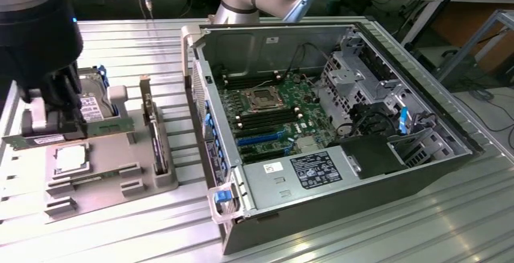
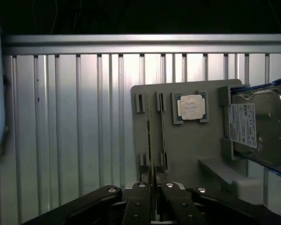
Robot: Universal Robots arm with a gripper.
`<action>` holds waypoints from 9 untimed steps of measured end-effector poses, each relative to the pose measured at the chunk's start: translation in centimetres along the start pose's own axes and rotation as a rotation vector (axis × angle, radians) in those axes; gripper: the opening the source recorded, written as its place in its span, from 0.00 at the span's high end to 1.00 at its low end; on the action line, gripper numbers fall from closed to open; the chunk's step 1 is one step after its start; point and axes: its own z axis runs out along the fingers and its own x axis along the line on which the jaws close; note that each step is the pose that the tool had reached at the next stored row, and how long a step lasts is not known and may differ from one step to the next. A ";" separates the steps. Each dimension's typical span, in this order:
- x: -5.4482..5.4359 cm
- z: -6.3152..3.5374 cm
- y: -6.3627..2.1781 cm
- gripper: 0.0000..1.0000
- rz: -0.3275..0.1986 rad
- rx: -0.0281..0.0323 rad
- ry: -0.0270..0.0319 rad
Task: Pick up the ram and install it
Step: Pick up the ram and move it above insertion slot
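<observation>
At the exterior view's far left, the arm's black wrist housing (image 1: 36, 34) is cut off by the frame and hides the rear corner of the grey tray (image 1: 120, 154). Beneath it the gripper (image 1: 52, 124) is lifted clear of the tray. The ram (image 1: 32, 139) is a thin green stick lying crosswise under the gripper, its middle covered by it and its outer end almost at the picture's edge.

In the wrist view the gripper (image 2: 152, 187) has its 2 fingers (image 2: 140, 187) drawn together on the ram (image 2: 151, 140). The ram is seen edge-on there, as a narrow line between 2 pairs of grey holders on the tray (image 2: 187, 150). The stick has come clear of those holders.

Just right of the gripper, the hard drive (image 1: 92, 106) stands tilted on the tray, partly behind the wrist housing. In the wrist view the hard drive (image 2: 260, 126) is cut by the frame. The CPU (image 1: 71, 157) (image 2: 191, 107) lies flat in its recess.

The expansion card (image 1: 154, 136) stands upright near the tray's right side, its face hard to read.

Further right, the open computer case (image 1: 273, 40) lies on the ribbed metal table (image 1: 120, 227). Inside it is the motherboard (image 1: 269, 118), where the slots beside the CPU socket (image 1: 263, 99) are dark and hard to tell apart. The power supply (image 1: 309, 168) sits at the near end.
</observation>
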 end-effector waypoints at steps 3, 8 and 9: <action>0.0 -0.08 -1.63 0.86 -0.001 -0.0006 0.0002; -0.9 -0.17 -3.89 0.86 -0.001 -0.0005 0.0000; -1.1 -0.18 -4.00 0.86 -0.001 -0.0007 0.0001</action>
